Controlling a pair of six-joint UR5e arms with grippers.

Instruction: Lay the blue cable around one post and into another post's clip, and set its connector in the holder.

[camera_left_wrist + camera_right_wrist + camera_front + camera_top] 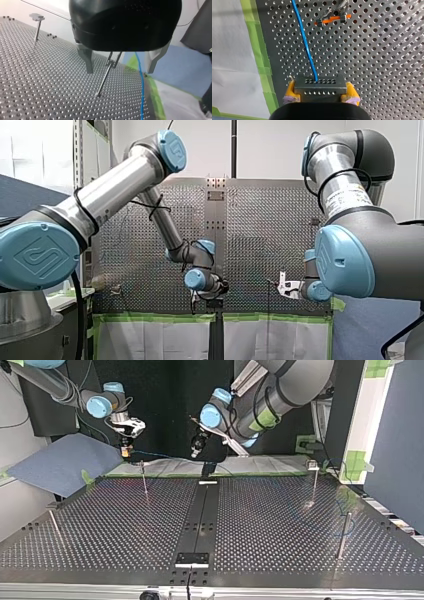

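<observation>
My right gripper (320, 90) is shut, its yellow pads (290, 90) clamping the grey perforated connector (319, 83). The blue cable (304, 40) runs from the connector ahead over the perforated plate, passing beside a post clip with an orange part (332, 19). In the top view this gripper (126, 449) hangs above the far edge, near a thin post (144, 481). My left gripper (120, 71) is open, with its metal fingers (86, 60) either side of a slim post with a clip (107, 72). The cable (141, 85) hangs just beside that post.
More posts stand on the plate (313, 484), (344, 535), (54, 524). A black strip runs down the middle, with a holder (192, 559) at its near end. Green tape (259, 60) and white cloth border the plate. A blue sheet (60, 462) lies at the top view's left.
</observation>
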